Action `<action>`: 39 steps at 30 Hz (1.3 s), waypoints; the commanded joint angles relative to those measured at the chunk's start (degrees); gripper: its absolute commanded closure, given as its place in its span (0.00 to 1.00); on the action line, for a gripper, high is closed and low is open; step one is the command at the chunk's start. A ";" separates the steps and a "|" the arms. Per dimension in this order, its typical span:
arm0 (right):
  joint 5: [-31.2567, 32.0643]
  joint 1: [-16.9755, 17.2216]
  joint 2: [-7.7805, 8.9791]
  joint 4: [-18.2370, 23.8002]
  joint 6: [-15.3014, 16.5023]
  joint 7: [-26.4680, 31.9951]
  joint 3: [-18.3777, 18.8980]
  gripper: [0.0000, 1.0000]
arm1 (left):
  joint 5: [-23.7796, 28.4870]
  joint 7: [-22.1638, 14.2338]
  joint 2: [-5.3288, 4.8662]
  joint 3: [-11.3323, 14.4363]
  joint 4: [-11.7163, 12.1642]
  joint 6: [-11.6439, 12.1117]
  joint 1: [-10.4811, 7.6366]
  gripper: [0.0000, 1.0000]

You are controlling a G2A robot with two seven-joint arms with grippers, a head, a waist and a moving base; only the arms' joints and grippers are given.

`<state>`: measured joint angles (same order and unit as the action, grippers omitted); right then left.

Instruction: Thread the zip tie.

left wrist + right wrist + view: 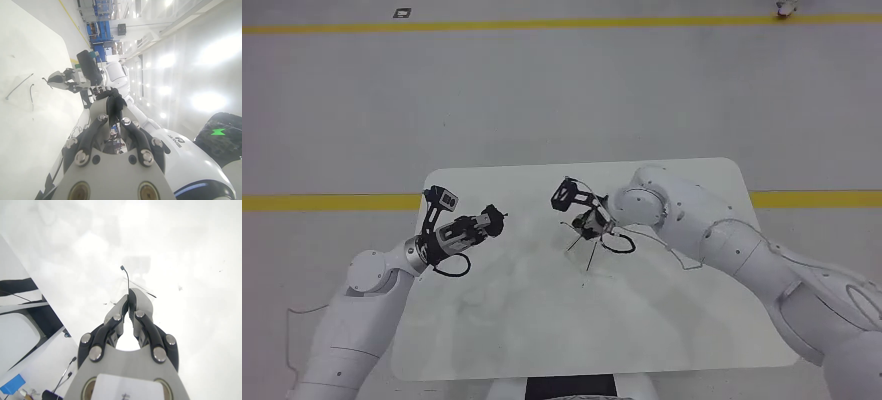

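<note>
Right gripper (129,297) pinches 1 thin black plastic zip tie (128,281); I'd steady its head above the white table (542,325) before threading.

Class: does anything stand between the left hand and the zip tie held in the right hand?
Nothing visible does. The right hand pinches the zip tie, and only table surface shows between it and the left hand. Loose ties lie on the table near the right hand, off that line.
</note>
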<state>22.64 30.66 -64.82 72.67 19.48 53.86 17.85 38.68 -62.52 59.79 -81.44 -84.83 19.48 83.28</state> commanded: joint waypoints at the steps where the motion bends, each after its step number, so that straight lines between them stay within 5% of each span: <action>1: -1.53 1.71 1.58 1.60 0.00 -2.39 1.55 1.00 | 0.00 0.00 0.00 0.00 0.00 0.00 0.00 1.00; 5: -4.46 4.94 3.79 4.59 0.00 -7.05 3.66 1.00 | 0.00 0.00 0.00 0.00 0.00 0.00 0.00 1.00; 16: -4.39 5.28 3.79 4.46 -0.52 -8.09 3.92 1.00 | 0.00 0.00 0.00 0.00 0.00 0.00 0.00 1.00; 25: -10.37 14.09 5.54 6.87 -3.79 -25.51 12.31 1.00 | -3.77 0.84 -0.23 1.52 1.13 -1.40 1.30 1.00; 29: -12.66 20.04 7.22 10.18 -1.88 -33.11 17.58 1.00 | -4.27 1.72 -0.24 2.22 1.98 -0.44 2.40 1.00; 33: -14.52 23.78 7.93 12.73 0.00 -35.21 20.48 1.00 | -3.67 1.87 -0.17 2.87 2.47 0.00 2.99 1.00; 39: -17.03 24.90 7.57 14.37 0.00 -34.35 20.83 1.00 | -4.05 2.50 -0.01 2.90 2.07 0.00 2.84 1.00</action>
<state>5.52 55.59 -57.26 87.09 19.48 19.55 38.69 34.62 -60.00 59.78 -78.53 -82.77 19.48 86.12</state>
